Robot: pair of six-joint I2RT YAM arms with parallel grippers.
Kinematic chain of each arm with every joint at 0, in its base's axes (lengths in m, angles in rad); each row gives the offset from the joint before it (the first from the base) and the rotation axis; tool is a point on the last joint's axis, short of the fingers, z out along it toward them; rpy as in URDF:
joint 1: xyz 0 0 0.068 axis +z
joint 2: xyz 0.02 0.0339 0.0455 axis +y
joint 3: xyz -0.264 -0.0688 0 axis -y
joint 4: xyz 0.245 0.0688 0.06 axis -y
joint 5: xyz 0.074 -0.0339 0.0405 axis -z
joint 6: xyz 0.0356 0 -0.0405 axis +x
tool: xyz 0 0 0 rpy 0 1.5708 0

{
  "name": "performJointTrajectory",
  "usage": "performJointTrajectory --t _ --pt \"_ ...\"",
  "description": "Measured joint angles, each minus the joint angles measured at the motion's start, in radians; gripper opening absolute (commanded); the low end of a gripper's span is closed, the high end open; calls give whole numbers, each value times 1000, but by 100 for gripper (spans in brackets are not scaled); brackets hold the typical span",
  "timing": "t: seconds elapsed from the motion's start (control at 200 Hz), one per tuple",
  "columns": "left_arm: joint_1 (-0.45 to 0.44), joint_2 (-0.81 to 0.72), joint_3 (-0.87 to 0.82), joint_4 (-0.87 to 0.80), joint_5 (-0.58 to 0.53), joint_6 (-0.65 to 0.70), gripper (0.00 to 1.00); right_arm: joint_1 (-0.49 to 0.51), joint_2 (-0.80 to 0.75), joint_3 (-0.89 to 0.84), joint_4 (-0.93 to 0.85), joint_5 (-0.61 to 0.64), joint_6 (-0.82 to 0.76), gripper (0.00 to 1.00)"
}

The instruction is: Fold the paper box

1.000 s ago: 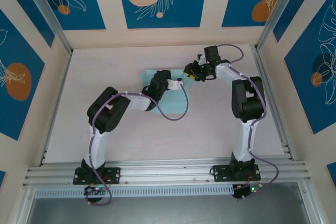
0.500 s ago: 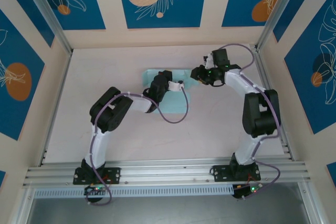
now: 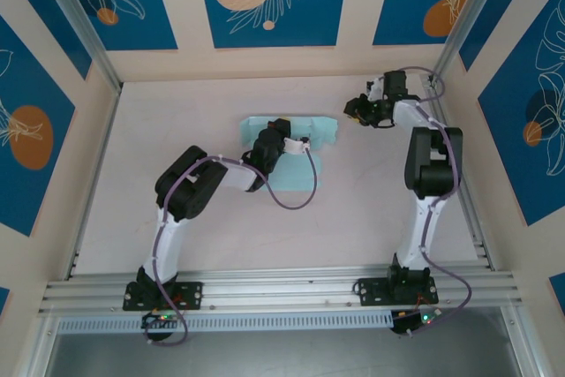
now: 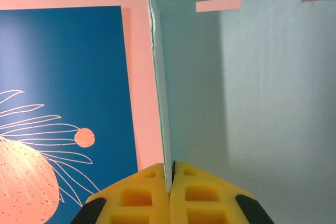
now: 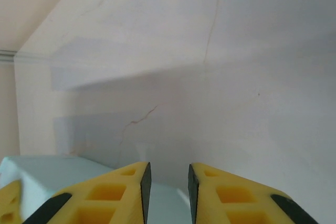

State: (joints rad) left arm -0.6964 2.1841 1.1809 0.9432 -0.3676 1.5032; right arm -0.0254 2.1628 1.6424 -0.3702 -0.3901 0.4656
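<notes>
Left claw [image 4: 170,184]: pads closed on the edge of an upright panel of the box [image 4: 252,103], with the card pinched between them. Right claw [image 5: 167,182]: narrow gap, nothing between the pads, hanging just off the box's right corner. The box lies on the table [image 3: 371,200], centre-far, partly under the left arm. Its far edge runs left to right; the long axis cannot be told.
</notes>
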Motion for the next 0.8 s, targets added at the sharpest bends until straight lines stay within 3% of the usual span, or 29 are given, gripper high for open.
performJointTrajectory --t 0.215,0.615,0.8 --pt "0 0 0 0 0 0 0 47 95 33 -34 -55 -20 26" --pt "0 21 17 11 -7 -1 0 89 -56 -187 51 -113 -81 28" --pt "0 26 23 11 -11 -2 0 98 -76 -205 76 -108 -106 28"
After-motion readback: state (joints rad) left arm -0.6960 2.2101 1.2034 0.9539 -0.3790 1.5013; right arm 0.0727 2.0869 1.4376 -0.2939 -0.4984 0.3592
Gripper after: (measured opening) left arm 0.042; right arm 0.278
